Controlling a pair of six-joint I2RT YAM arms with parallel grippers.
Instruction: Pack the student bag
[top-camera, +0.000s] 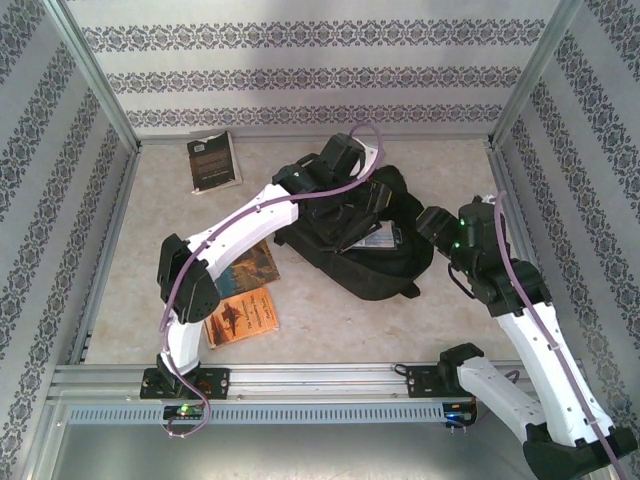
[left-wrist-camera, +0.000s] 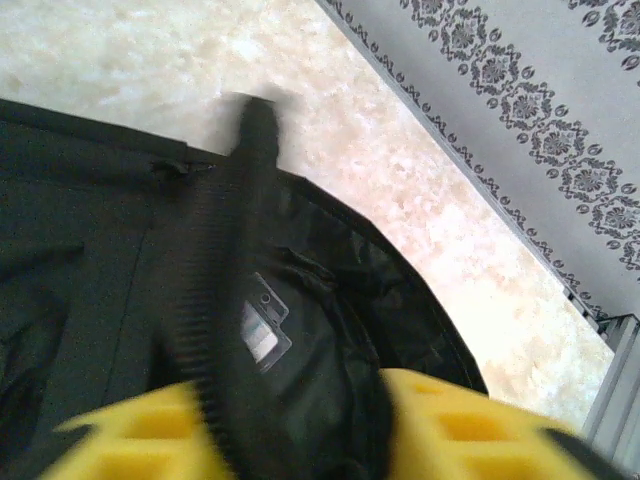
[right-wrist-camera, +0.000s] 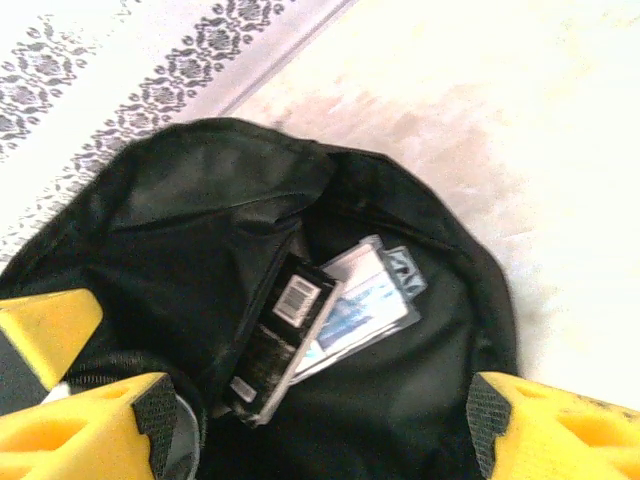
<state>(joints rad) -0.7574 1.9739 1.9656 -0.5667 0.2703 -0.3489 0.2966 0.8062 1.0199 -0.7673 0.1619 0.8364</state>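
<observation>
The black student bag lies in the middle of the table with its mouth open. Inside it I see a black book with a barcode lying on a pale blue book. My left gripper is at the bag's far edge. In the left wrist view its yellow fingers stand apart, with a thick fold of the bag's ribbed rim between them. My right gripper hangs open just above the bag's mouth, at the bag's right side, with nothing held.
A dark book lies at the far left by the back wall. Two orange-brown books lie beside the left arm's elbow. Patterned walls and metal frame posts enclose the table.
</observation>
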